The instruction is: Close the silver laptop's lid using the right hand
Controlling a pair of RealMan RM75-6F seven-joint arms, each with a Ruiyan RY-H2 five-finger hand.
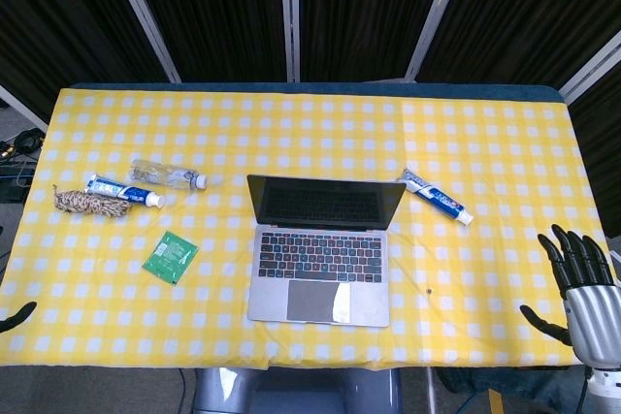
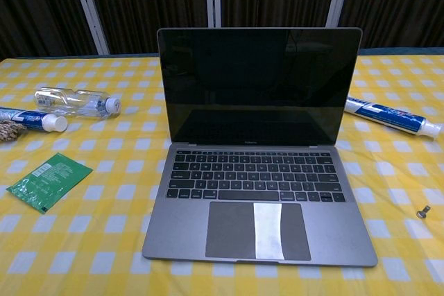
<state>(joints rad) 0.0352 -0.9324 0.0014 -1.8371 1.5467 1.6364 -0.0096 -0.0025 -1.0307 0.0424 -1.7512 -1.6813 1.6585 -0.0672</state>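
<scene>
The silver laptop (image 1: 322,251) (image 2: 258,150) sits open in the middle of the yellow checked table (image 1: 310,128), its dark screen upright and facing me. My right hand (image 1: 580,283) hovers at the table's right front corner, well to the right of the laptop, with its fingers spread and nothing in it. Of my left hand only a dark fingertip (image 1: 17,316) shows at the left edge of the head view. The chest view shows neither hand.
A clear plastic bottle (image 1: 167,176) (image 2: 76,102), a toothpaste tube (image 1: 121,191) (image 2: 31,119), a coil of rope (image 1: 87,204) and a green packet (image 1: 171,257) (image 2: 48,181) lie left of the laptop. Another toothpaste tube (image 1: 437,198) (image 2: 392,116) and a small screw (image 2: 423,211) lie to its right.
</scene>
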